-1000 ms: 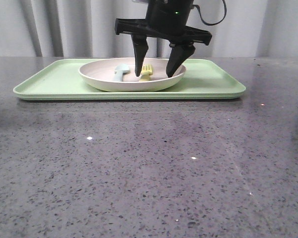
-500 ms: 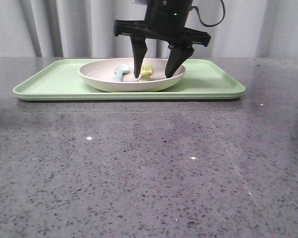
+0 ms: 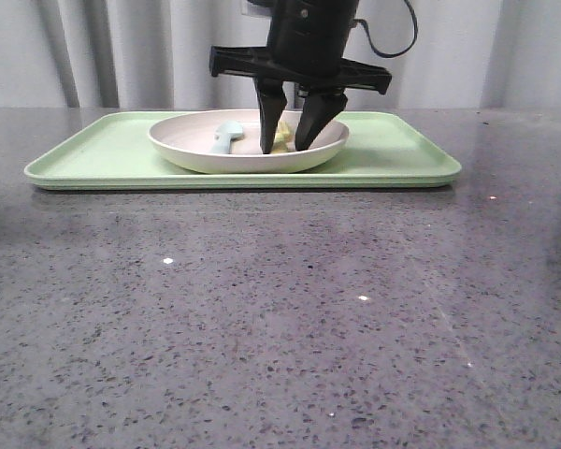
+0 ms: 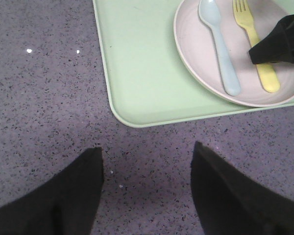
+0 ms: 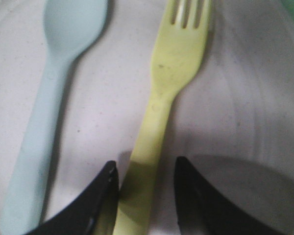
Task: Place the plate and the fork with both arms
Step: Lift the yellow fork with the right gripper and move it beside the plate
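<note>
The off-white plate (image 3: 192,154) rests on a light green tray (image 3: 93,150). In it lies the yellow fork (image 3: 280,140), tines pointing toward the far side of the table in the front view. My right gripper (image 3: 284,148) reaches down into the plate, its jaws partly closed astride the fork's handle (image 5: 154,127). One finger touches the handle and a narrow gap shows at the other. In the left wrist view my left gripper (image 4: 146,147) is open over bare table beside a tray corner (image 4: 132,117), with nothing between its fingers.
A pale blue spoon (image 3: 227,137) lies in the plate next to the fork, parallel to it (image 5: 49,98). The tray spans the back of the speckled grey table (image 3: 280,318). Grey curtains hang behind.
My right gripper's fingers have drawn closer together and sunk lower into the plate, now straddling the fork handle. The fork has shifted slightly to the right in the front view; the spoon and plate have not moved.
</note>
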`<state>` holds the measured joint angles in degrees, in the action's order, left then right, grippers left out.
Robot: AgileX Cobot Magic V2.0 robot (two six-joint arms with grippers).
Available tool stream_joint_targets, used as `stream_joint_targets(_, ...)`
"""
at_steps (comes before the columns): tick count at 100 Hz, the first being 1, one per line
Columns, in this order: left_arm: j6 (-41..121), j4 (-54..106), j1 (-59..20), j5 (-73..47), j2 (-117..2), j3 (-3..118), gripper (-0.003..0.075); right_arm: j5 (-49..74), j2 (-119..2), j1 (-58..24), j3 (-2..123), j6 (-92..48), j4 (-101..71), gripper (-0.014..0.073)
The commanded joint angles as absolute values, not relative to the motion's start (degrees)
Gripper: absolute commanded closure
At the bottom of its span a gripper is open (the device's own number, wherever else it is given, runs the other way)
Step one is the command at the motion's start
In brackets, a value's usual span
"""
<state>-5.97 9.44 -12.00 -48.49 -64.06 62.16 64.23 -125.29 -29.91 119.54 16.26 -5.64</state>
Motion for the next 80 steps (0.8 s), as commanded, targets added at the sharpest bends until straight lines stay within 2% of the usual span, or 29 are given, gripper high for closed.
stream_joint_targets(1,-6.42,10.24,-12.27,-45.18,-62.73,63.68,0.0335,62.94,-121.93,-29.98,121.14,16.33,-5.65,0.0384)
stream_joint_targets(38,-6.42,10.24,-12.27,-45.28,-62.73,63.68,0.0335,63.25,-120.99,-29.98,123.57,16.33,-5.60,0.0537)
stream_joint_targets(80,-6.42,10.24,-12.27,-45.28,-62.73,63.68,0.0335,70.52,-117.83,-28.81,126.69,16.33,-3.20,0.0538)
